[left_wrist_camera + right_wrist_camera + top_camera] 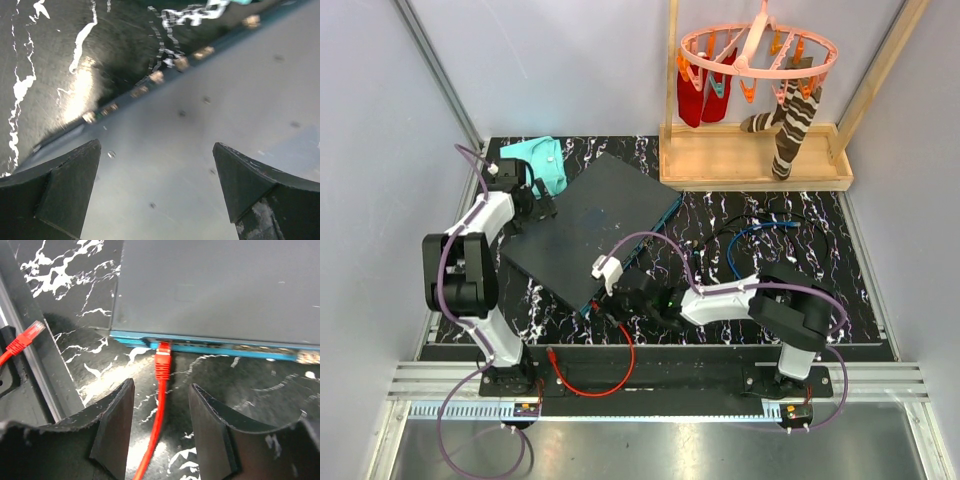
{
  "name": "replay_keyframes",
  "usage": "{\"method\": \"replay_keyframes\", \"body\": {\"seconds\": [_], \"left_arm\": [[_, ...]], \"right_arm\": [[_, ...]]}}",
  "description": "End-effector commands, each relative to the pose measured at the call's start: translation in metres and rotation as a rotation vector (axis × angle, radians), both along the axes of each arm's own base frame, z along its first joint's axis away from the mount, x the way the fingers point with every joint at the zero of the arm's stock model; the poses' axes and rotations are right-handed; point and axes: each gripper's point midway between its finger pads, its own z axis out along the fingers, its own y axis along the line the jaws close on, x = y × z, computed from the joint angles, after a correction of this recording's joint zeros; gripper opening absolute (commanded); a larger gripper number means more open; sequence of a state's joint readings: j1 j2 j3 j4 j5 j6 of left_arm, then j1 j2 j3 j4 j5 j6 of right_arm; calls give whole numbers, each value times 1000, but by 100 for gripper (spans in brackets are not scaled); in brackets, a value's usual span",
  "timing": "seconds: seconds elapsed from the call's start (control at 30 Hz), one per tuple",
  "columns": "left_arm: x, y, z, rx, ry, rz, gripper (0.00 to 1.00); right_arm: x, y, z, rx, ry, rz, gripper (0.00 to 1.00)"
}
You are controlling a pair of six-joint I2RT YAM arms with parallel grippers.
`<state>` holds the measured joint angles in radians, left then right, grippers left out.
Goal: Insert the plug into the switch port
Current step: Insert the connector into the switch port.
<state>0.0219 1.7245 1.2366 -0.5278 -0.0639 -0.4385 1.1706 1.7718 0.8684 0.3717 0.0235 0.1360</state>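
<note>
Plug of red plastic [163, 360] lies dead ahead of the right gripper [161, 385], nose in the flat dark grey switch box [215, 285], jaws released astride its red cable [151, 442].

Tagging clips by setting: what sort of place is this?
Probably a lab robot test cell: pale panel walls enclose a black marbled tabletop holding unrelated props, a flat dark grey switch box and a wooden rack with a pink peg hanger.

Dark grey switch [215, 285] (teal-edged) — red plug [162, 360] — black, white-veined table [75, 270].
</note>
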Motion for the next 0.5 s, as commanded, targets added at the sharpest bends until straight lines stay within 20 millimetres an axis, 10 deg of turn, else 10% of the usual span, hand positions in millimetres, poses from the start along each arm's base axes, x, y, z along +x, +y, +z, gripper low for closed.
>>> {"method": "replay_keyframes", "body": {"seconds": [0.0,0.47], "left_arm": [[15,2,-5,-17,-12,-35,99],[-12,-3,-48,-47,159,-50,99]], "right_arm": [[-3,13,-4,-8,38,49,54],[6,25,-20,-49,62,10,41]]}}
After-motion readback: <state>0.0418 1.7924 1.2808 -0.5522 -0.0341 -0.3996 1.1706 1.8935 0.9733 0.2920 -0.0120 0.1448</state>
